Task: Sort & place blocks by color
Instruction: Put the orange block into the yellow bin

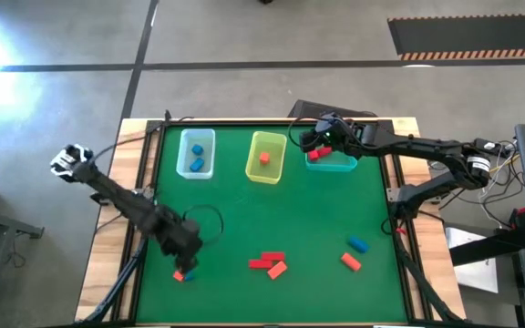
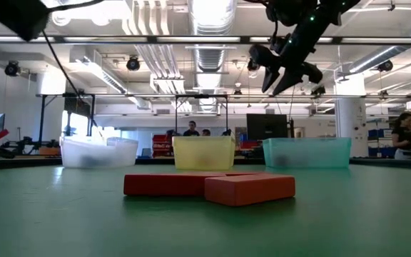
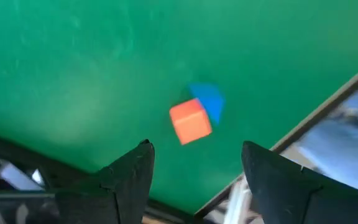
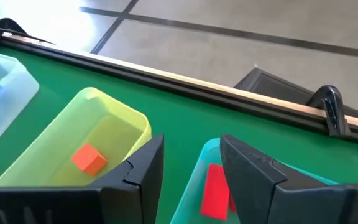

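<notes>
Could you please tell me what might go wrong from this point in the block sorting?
1. The left gripper hangs open above an orange block touching a blue block; closing could catch or push both.
2. That pair lies near the table edge, so a nudge might send one off.
3. The right gripper hovers over the teal bin, close to the yellow bin; moving away it might clip a rim.

A grey concrete floor (image 1: 272, 36) crossed by dark seam lines fills the upper part of the high view, with a black ribbed floor mat (image 1: 468, 35) at upper right. In the low view, white ceiling ducts (image 2: 152, 50) run overhead.
</notes>
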Controlling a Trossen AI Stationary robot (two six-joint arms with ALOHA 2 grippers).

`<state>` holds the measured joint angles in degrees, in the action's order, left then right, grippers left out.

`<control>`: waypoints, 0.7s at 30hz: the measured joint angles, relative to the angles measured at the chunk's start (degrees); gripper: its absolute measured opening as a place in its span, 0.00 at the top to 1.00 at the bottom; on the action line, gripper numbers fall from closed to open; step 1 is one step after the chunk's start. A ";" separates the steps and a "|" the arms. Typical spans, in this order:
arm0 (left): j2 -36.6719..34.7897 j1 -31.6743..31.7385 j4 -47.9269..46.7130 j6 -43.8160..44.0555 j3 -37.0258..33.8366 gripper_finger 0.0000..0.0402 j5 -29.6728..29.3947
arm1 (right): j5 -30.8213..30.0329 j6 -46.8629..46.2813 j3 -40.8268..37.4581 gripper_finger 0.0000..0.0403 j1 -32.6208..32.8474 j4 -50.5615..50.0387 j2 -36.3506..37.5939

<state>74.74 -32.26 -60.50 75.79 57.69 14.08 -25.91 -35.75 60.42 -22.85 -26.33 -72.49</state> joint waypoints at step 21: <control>17.13 -9.59 8.85 4.96 0.00 0.44 -0.68 | 0.97 0.46 -0.83 0.64 0.35 -0.39 -0.02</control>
<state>91.87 -41.85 -51.65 80.75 57.69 13.41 -24.95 -35.29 59.59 -22.50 -26.72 -72.51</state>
